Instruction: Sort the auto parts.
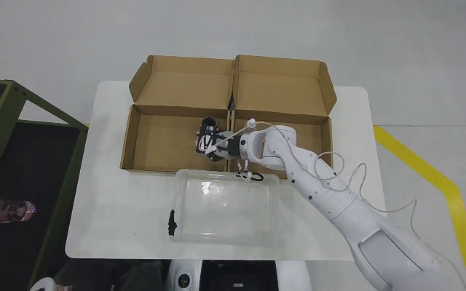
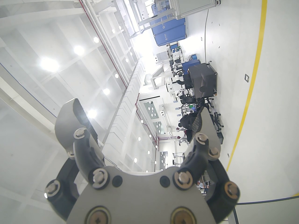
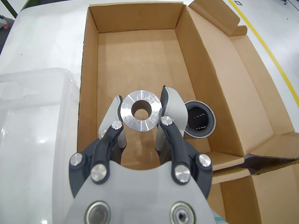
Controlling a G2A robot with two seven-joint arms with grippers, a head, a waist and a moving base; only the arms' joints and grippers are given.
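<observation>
A white table holds a cardboard box and, beside it, a clear bin. The left gripper is spread wide and empty. Above the box, the right gripper clamps a metal ring, and a black bearing lies in the box.

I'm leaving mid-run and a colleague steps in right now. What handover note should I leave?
Right gripper: shut on the metal ring, over the left cardboard box.
Left gripper: open, holding nothing, turned away from the table.
Done: a black bearing lies in that box.
To do: release the ring. The clear bin is empty.
</observation>
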